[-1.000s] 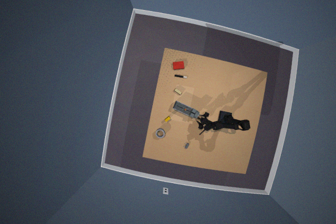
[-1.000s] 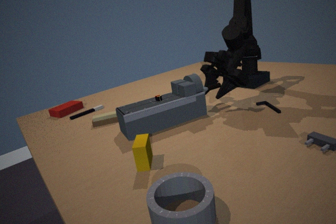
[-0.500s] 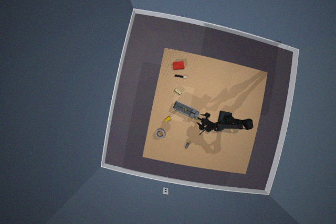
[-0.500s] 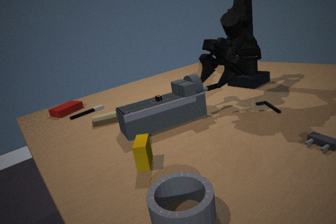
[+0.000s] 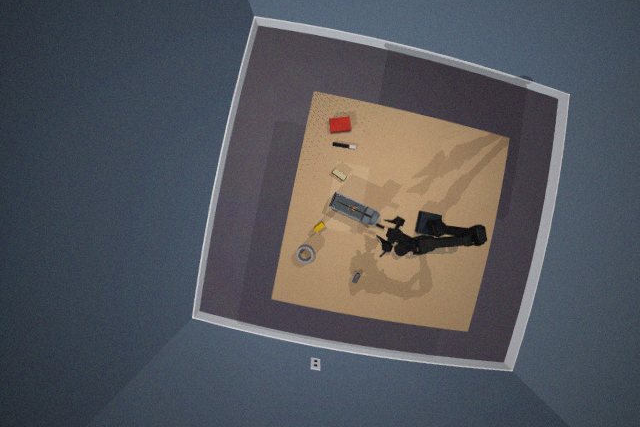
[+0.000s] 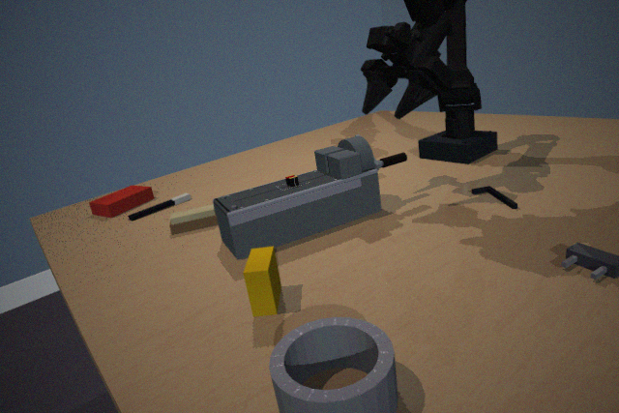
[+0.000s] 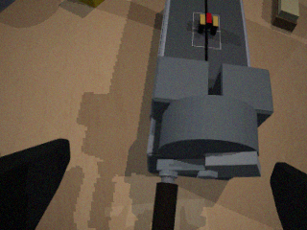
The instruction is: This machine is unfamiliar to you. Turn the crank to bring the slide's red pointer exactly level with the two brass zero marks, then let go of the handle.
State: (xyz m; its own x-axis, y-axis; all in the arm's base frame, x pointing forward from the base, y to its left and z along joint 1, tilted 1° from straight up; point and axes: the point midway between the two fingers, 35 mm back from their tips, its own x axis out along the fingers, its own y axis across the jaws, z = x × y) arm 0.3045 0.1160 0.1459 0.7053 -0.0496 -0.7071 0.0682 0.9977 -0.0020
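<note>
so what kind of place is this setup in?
Looks like a robot test bench in a bare room, probably a lab cell. A tan table carries the arm's base, a grey crank machine and scattered props such as a red block and a grey ring. Plain blue walls, nothing domestic.
</note>
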